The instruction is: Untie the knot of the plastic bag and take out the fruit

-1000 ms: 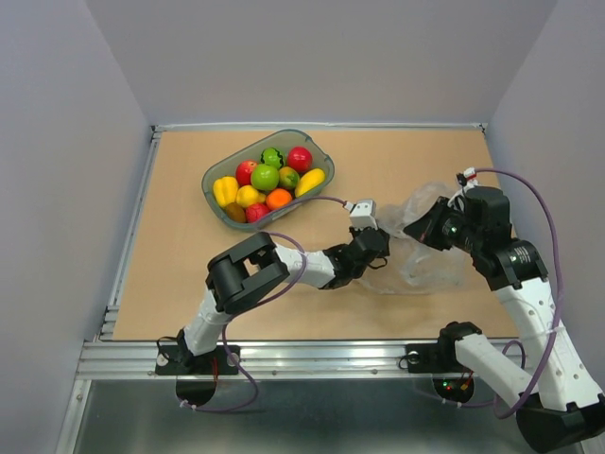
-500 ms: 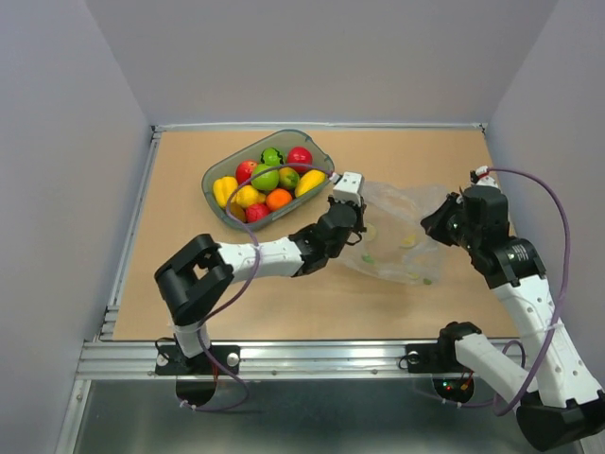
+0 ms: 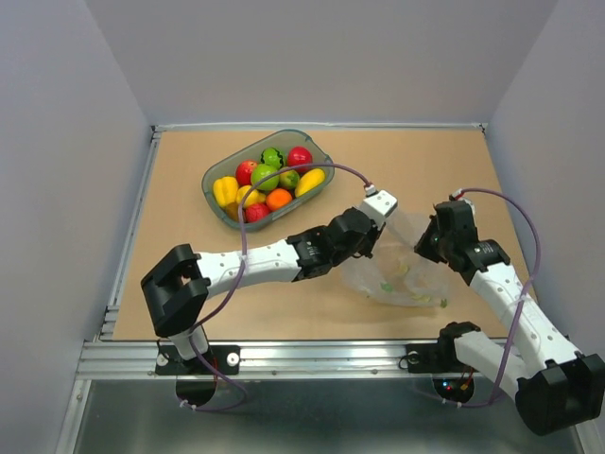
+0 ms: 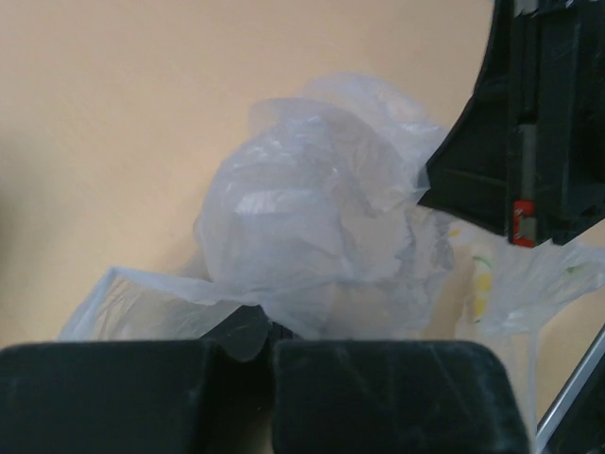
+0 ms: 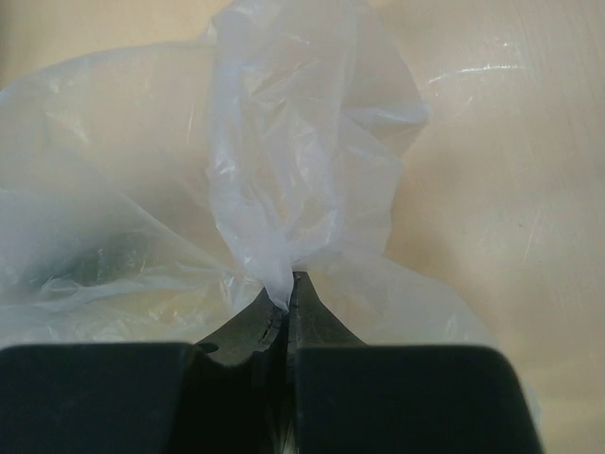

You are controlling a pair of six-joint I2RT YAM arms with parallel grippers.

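The plastic bag (image 3: 405, 276), clear and crinkled with small green and yellow marks, hangs bunched over the table between the two arms. My left gripper (image 3: 381, 242) is at the bag's left top, shut on a fold of the plastic bag (image 4: 312, 227). From the right, my right gripper (image 3: 423, 248) is shut on a twisted neck of the plastic bag (image 5: 302, 170). I see no fruit inside the bag. The fruit is in the grey tray (image 3: 284, 133): a yellow pepper (image 3: 225, 189), a lemon (image 3: 248, 196) and a green apple (image 3: 265, 176) among other pieces.
The tray stands at the back left, also holding red apples, an orange and a long yellow piece. A raised metal rail (image 3: 132, 227) edges the table on the left. Grey walls close in the back and sides. The right gripper's black body (image 4: 529, 123) fills the left wrist view's top right.
My left gripper shut on the bag's left top and rose. The right gripper shifted down and nearer, and the bag went from spread out to bunched.
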